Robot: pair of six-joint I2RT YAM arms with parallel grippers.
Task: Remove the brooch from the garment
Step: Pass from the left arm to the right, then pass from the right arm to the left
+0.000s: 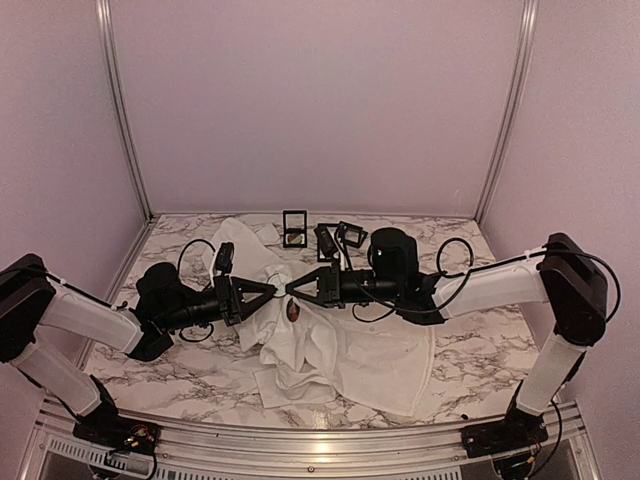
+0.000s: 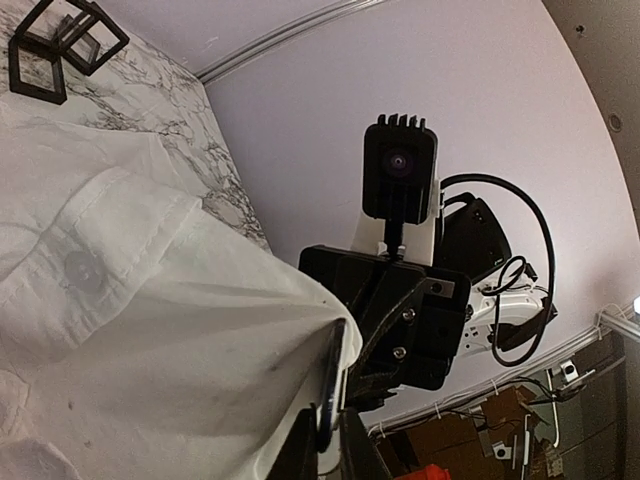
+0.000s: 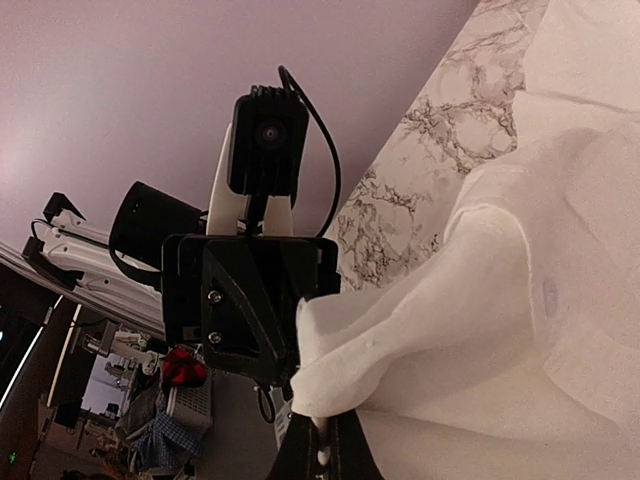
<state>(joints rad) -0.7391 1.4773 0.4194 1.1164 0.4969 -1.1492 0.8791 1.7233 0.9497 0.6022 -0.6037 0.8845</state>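
At the middle of the bench [image 1: 480,350], we have left gripper [image 1: 272,287] and right gripper [image 1: 291,288] both clamped on the garment [image 1: 330,350]. We judge this tensions the cloth, baring the brooch [image 1: 292,311] just beneath them.

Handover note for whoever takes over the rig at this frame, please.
Left gripper: shut, pinching a raised fold of the shirt.
Right gripper: shut on the same fold, tip to tip with the left.
Brooch: still on the shirt, just below the fingertips; neither gripper holds it.
Done: cloth gathered and raised at mid-table.
Left: grip the brooch and work it free.
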